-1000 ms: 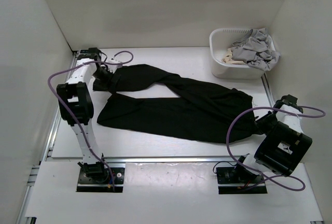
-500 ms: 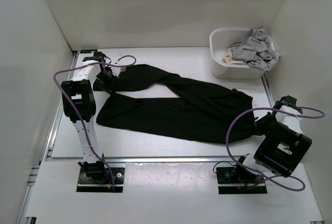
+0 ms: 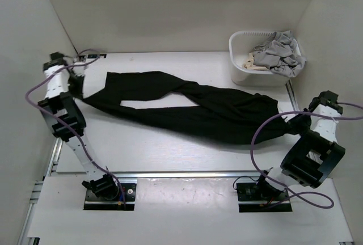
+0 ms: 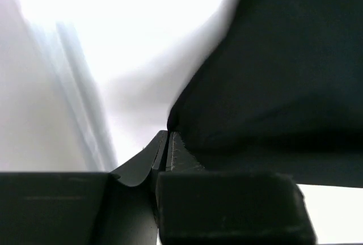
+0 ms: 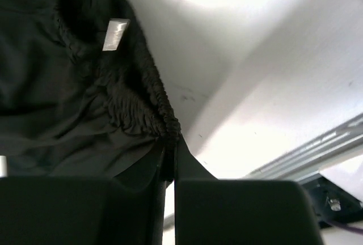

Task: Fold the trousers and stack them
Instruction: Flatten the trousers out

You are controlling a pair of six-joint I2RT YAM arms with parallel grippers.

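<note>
The black trousers (image 3: pixel 215 112) lie stretched across the table from far left to right, their two legs splitting apart near the left end. My left gripper (image 3: pixel 79 89) is shut on the end of a leg at the table's left edge; in the left wrist view the jaws (image 4: pixel 168 134) pinch the black fabric (image 4: pixel 272 86). On the right side my right gripper (image 3: pixel 289 126) is shut on the elastic waistband (image 5: pixel 153 92), pinched at the fingertips (image 5: pixel 172 140). A small white label (image 5: pixel 115 33) shows inside the waist.
A white basket (image 3: pixel 244 72) stands at the back right, holding a light grey garment (image 3: pixel 278 52) and a small beige cloth (image 3: pixel 249 62). White walls enclose the table on the left, back and right. A metal rail (image 3: pixel 170 174) runs along the near edge.
My left gripper shut on the leg end and pulled it left toward the wall, drawing the trousers out longer and flatter. The right arm shifted slightly right, still holding the waistband.
</note>
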